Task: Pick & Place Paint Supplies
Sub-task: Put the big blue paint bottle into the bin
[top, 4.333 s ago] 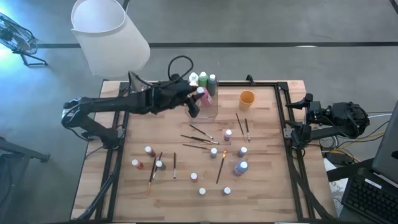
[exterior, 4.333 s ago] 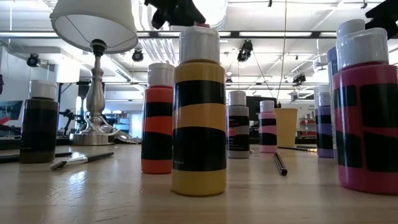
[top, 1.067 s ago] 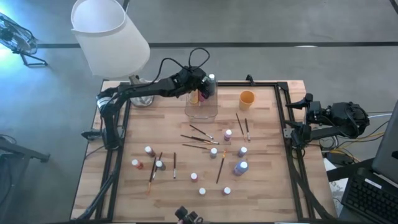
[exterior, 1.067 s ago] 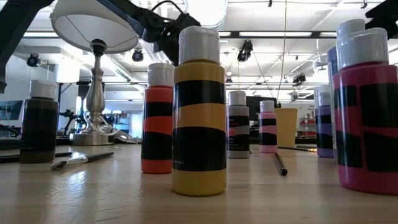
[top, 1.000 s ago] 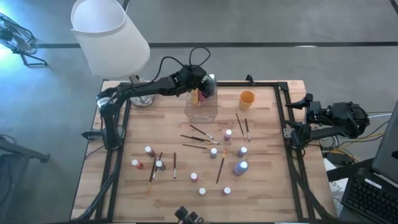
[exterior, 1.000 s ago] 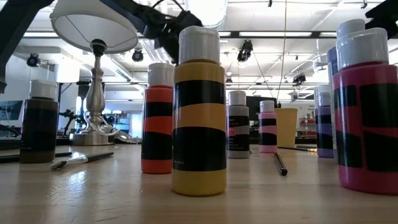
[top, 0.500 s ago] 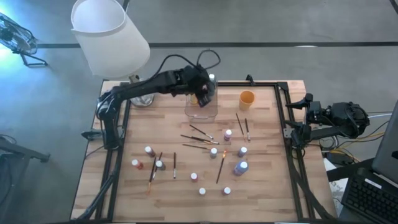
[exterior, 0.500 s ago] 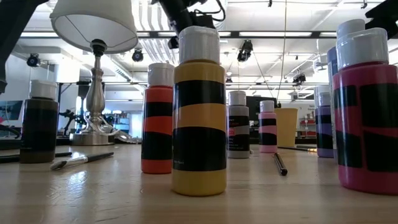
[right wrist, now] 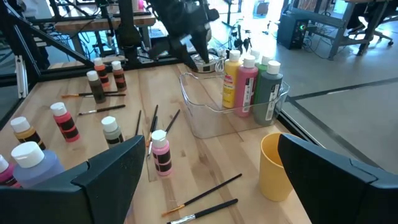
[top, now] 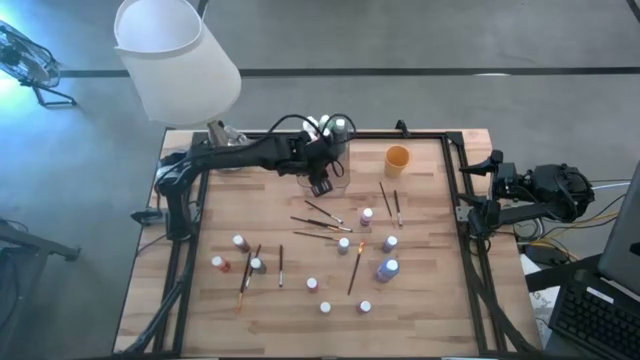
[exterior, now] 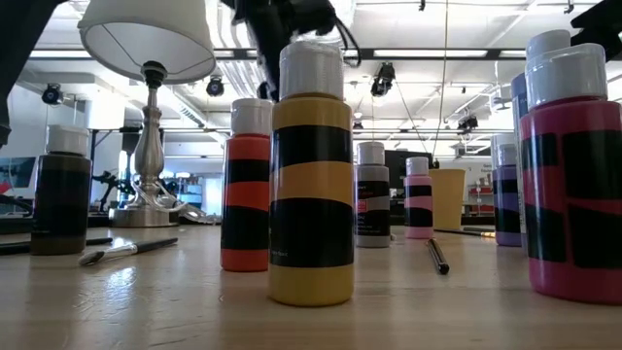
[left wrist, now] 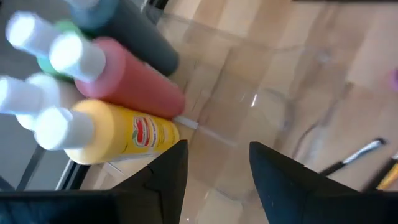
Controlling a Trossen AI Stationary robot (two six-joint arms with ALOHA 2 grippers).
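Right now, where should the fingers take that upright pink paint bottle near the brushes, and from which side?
Take the pink bottle across its round body just under the white cap, coming from above: it stands upright, clear of other bottles, with brushes lying beside it.

No text can be read; the yellow bottle (left wrist: pixel 118 134) bears a red emblem, its lettering blurred.
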